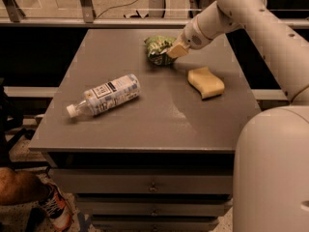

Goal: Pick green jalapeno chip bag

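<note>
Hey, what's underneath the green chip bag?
Only the grey table shows beneath the green chip bag. The gripper covers one edge of the bag, so that part is hidden.

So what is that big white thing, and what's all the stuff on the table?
That is a robot. Its round body fills the bottom right corner, and its one arm reaches over the grey table. The only camera looks down from beside the robot. At the arm's end is the gripper, its hand for grabbing. It touches one edge of a scrunched green jalapeno chip bag at the back of the table; I can't tell whether it holds it yet. A yellow sponge lies nearby, and a clear plastic bottle lies on its side further left.
</note>
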`<state>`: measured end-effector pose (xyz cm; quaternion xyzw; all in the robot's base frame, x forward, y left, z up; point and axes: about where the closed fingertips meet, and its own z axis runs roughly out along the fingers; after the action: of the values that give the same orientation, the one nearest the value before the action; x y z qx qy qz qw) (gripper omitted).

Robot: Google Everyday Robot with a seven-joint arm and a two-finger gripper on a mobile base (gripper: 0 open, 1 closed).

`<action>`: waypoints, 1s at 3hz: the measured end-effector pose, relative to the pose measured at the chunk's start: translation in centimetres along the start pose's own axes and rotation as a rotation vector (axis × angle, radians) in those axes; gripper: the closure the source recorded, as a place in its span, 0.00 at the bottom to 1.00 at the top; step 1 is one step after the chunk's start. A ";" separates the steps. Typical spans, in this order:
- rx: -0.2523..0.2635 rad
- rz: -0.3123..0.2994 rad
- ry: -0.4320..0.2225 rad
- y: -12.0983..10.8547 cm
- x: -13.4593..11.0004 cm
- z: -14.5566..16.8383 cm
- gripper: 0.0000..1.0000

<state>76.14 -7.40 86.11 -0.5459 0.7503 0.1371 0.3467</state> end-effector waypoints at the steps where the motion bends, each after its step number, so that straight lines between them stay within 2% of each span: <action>1: 0.046 -0.072 -0.050 -0.4 -2.7 -2.1 1.00; 3: 0.178 -0.242 -0.143 -1.0 -8.9 -7.8 1.00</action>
<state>75.64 -5.89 97.90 -0.5883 0.6618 0.0659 0.4599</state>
